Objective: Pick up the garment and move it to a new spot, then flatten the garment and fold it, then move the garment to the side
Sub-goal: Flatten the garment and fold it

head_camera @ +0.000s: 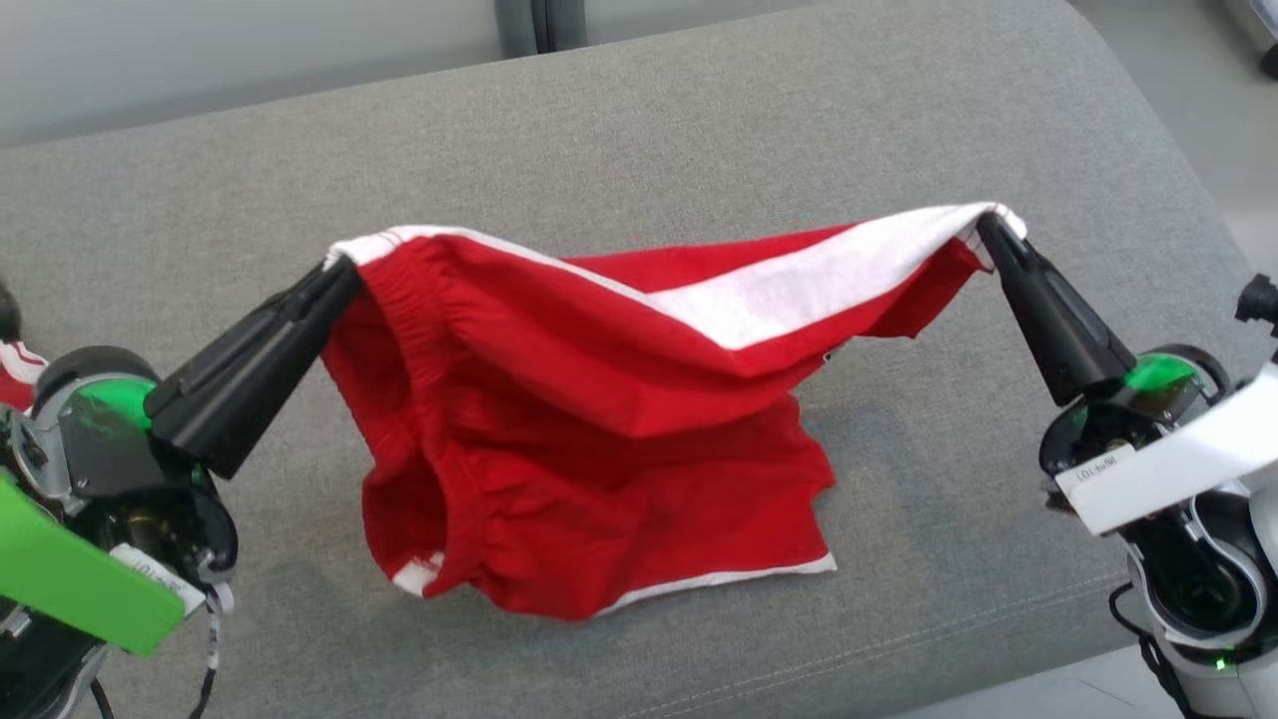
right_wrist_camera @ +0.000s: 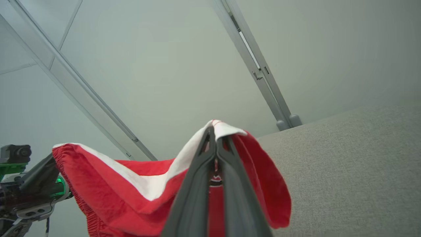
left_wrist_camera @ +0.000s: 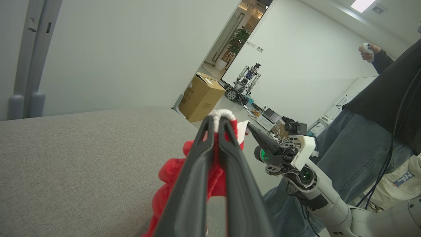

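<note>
**Head view.** The garment (head_camera: pixel 599 429), red shorts with a white side stripe and white hem trim, hangs slung between both arms above the grey upholstered surface (head_camera: pixel 699 120). Its lower half hangs down over that surface. The left gripper (head_camera: pixel 344 275) is pinched closed on the gathered waistband corner. The right gripper (head_camera: pixel 988 228) is pinched closed on the white-striped far end. The upper edge sags in the middle.

Judgement: this is the carry-and-spread stage. Both pinches need to remain firm, the arms should travel together, and the span should be drawn taut before lowering, so that the trailing hem lands first and lies without folds.

**Left wrist view.** The dark fingers meet at the tips, with the ribbed white band looped over them and red cloth bunched beneath. A person (left_wrist_camera: pixel 378 131) stands beyond the surface's edge.

**Right wrist view.** The fingers are closed flat on a white-and-red fold, and the cloth drapes away towards the other gripper.

**Materials.** The fabric appears thin, soft and limp, with elastic puckering at the waist. The surface is a coarse weave that is likely to drag on the cloth.
</note>
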